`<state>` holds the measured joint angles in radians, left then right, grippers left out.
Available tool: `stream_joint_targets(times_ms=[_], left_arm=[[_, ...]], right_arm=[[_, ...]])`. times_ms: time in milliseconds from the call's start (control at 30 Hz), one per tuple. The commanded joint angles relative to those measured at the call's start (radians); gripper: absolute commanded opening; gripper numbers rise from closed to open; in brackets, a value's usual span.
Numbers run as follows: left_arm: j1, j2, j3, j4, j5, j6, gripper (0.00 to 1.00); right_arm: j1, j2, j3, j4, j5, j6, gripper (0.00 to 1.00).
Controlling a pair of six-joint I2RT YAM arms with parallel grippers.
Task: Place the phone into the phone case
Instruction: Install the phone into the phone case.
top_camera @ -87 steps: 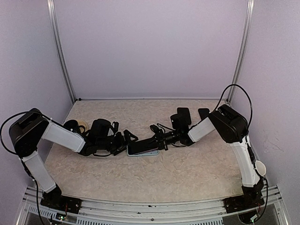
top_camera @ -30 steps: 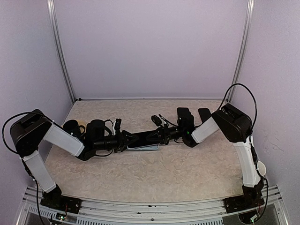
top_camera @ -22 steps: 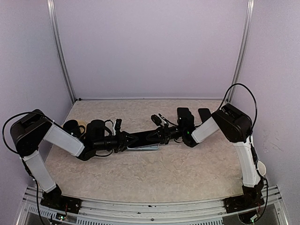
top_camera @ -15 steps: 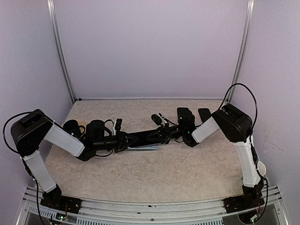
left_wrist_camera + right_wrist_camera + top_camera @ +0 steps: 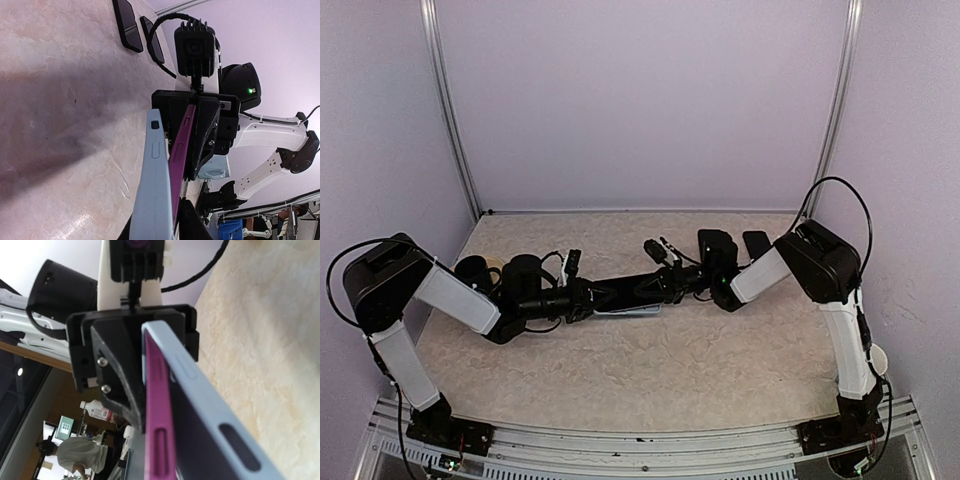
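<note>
The pale blue phone case (image 5: 155, 190) stands on edge with the purple-edged phone (image 5: 180, 150) pressed against its open side. Both sit between the black fingers (image 5: 192, 225) of my left gripper (image 5: 162, 227), which is shut on them. My right gripper (image 5: 192, 130) faces it from the far end, shut on the phone's other end. In the right wrist view the phone (image 5: 157, 410) lies beside the case (image 5: 200, 385), partly apart from it. From above, the two grippers (image 5: 595, 297) (image 5: 648, 288) meet at mid table over the case (image 5: 632, 309).
Two flat black slabs (image 5: 712, 243) (image 5: 754, 243) lie at the back right of the marbled table (image 5: 650, 370), also seen in the left wrist view (image 5: 127, 25). A black round object (image 5: 472, 270) sits by the left arm. Purple walls enclose the table.
My left gripper's jaws have closed onto the case and phone. The pair has lifted slightly off the table. The right arm has barely moved in the last second.
</note>
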<state>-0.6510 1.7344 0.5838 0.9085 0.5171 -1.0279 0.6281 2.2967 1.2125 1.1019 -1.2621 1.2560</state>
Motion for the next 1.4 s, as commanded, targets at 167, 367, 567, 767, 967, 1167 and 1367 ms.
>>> stream_joint_targets(times_ms=[167,367,567,767,967,1167,1367], left_arm=[[-0.03,-0.019,0.0,0.096,0.038,0.016,0.0],[-0.026,-0.025,-0.009,0.109,0.04,0.015,0.0],[-0.021,-0.031,-0.013,0.11,0.039,0.014,0.0],[-0.015,-0.038,-0.015,0.11,0.038,0.015,0.0],[-0.006,-0.043,-0.019,0.106,0.038,0.016,0.0],[0.002,-0.053,-0.021,0.099,0.038,0.022,0.0],[0.007,-0.063,-0.033,0.102,0.037,0.028,0.0]], right_arm=[[0.033,-0.042,0.002,-0.072,0.02,-0.062,0.11],[0.019,-0.059,-0.015,-0.09,0.018,-0.077,0.14],[0.004,-0.089,-0.032,-0.139,0.017,-0.113,0.17],[-0.01,-0.135,-0.051,-0.239,0.013,-0.185,0.19],[-0.023,-0.184,-0.069,-0.359,0.007,-0.27,0.23],[-0.039,-0.241,-0.083,-0.517,0.008,-0.392,0.24],[-0.049,-0.307,-0.081,-0.7,0.024,-0.521,0.27]])
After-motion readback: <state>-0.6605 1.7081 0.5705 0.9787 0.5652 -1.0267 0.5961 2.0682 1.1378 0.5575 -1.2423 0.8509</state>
